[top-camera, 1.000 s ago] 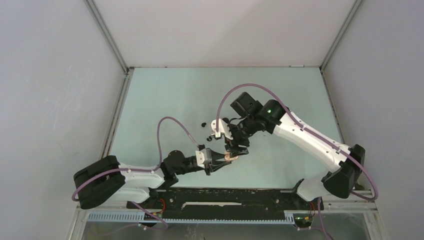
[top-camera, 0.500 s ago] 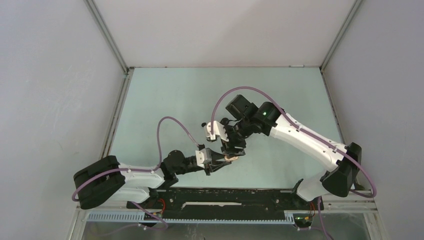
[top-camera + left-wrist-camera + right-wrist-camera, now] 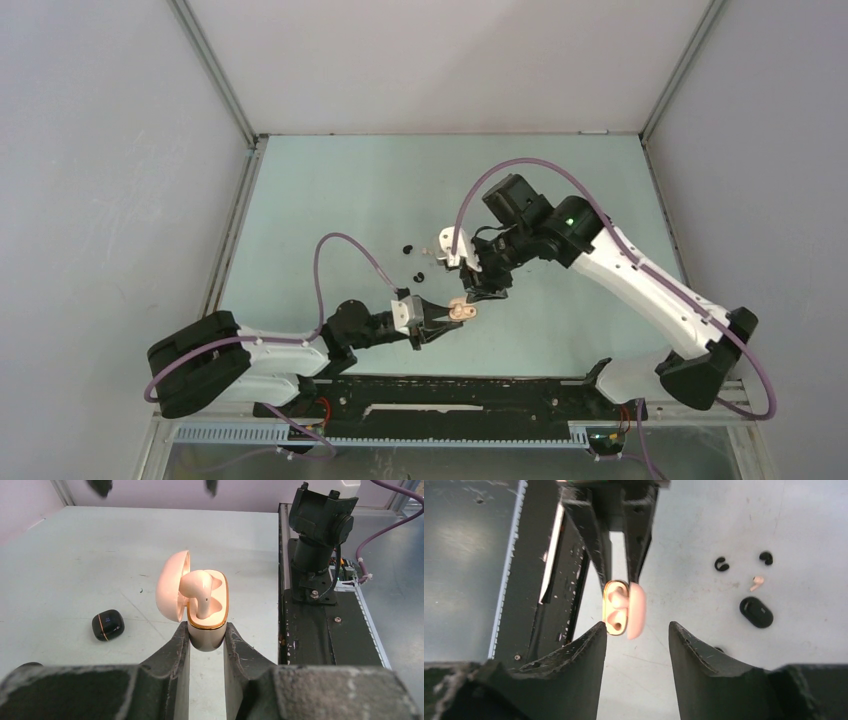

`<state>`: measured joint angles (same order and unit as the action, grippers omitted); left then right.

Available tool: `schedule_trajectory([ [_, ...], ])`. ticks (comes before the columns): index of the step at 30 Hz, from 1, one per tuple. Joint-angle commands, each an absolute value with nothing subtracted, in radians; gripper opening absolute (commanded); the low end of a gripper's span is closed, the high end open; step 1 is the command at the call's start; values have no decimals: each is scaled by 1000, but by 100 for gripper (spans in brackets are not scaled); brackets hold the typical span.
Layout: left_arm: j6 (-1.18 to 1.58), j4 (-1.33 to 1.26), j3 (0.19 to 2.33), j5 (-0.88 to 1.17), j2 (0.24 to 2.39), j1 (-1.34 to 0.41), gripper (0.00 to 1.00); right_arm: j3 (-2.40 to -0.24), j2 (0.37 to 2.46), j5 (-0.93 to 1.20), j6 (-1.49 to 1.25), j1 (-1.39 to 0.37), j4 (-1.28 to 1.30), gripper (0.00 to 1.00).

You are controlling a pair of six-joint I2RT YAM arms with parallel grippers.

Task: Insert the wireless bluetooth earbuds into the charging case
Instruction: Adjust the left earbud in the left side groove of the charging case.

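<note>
My left gripper [image 3: 206, 630] is shut on the lower body of a pinkish, gold-rimmed charging case [image 3: 218, 605], held above the table with its lid swung open to the left. One whitish earbud [image 3: 197, 587] sits in the case, stem down; the socket beside it shows empty in the right wrist view. My right gripper [image 3: 637, 626] hangs open and empty just behind the case [image 3: 616, 607], touching nothing. Loose on the table lie two black earbuds [image 3: 721, 564] [image 3: 766, 557] and a whitish earbud [image 3: 756, 582]. From above, the right gripper [image 3: 478, 290] stands close to the case [image 3: 461, 310].
A shut black case [image 3: 756, 612] lies on the table near the loose buds, also seen left of the held case [image 3: 107, 624]. The black base rail [image 3: 320, 630] of the arms runs along the near edge, right of the left gripper.
My right gripper has risen a little, off the held case, with its jaws a little narrower. The left arm and the case have stayed put.
</note>
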<state>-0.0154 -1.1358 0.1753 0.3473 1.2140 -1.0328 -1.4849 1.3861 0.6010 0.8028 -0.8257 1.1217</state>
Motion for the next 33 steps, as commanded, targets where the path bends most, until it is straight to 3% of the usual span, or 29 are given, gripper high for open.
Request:
schedule_trajectory([
  [1, -7, -1175, 223, 340, 1224, -1030, 0, -1523, 1331, 736, 842, -835, 1170, 50],
  [9, -7, -1175, 222, 340, 1224, -1030, 0, -1450, 1332, 663, 834, -927, 1130, 48],
  [33, 18, -1172, 213, 340, 1193, -1029, 0, -1417, 1389, 573, 843, -974, 1104, 50],
])
